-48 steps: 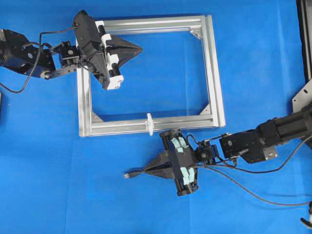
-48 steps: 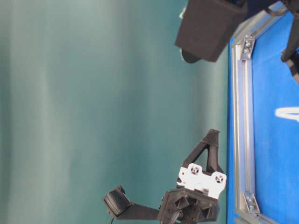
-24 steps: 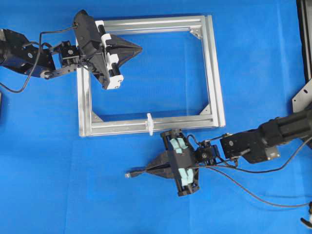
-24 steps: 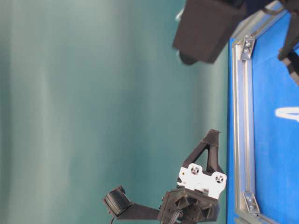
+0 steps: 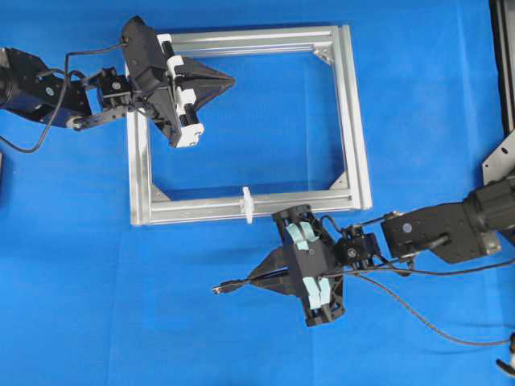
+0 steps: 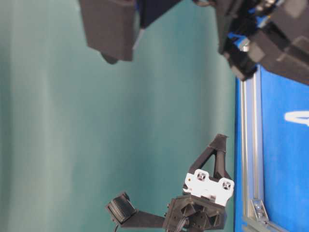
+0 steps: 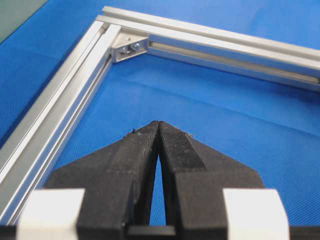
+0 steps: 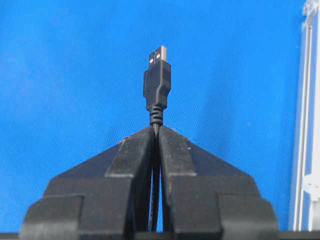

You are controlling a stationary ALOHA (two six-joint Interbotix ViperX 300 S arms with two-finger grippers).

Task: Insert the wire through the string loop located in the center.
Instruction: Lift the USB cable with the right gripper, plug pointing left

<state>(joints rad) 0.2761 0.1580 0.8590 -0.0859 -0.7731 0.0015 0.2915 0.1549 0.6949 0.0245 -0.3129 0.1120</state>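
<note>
- The right pincer (image 5: 264, 277) grips the thin black wire with a USB plug tip (image 5: 229, 285), just below the silver aluminium frame (image 5: 354, 161).
- Plug points left, along the frame's lower rail, left of the small white string loop (image 5: 248, 204).
- The left pincer (image 5: 229, 80), closed and empty, hovers over the frame's top-left corner.

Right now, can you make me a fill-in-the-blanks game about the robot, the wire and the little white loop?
1. The right gripper is shut on the ____.
2. The wire ends in a plug that sticks out past the gripper's ____.
3. The string loop stands on the silver frame, on the rail nearest the ____ gripper.
4. The left gripper is shut and holds ____.

Missing words: wire; fingertips; right; nothing
</note>
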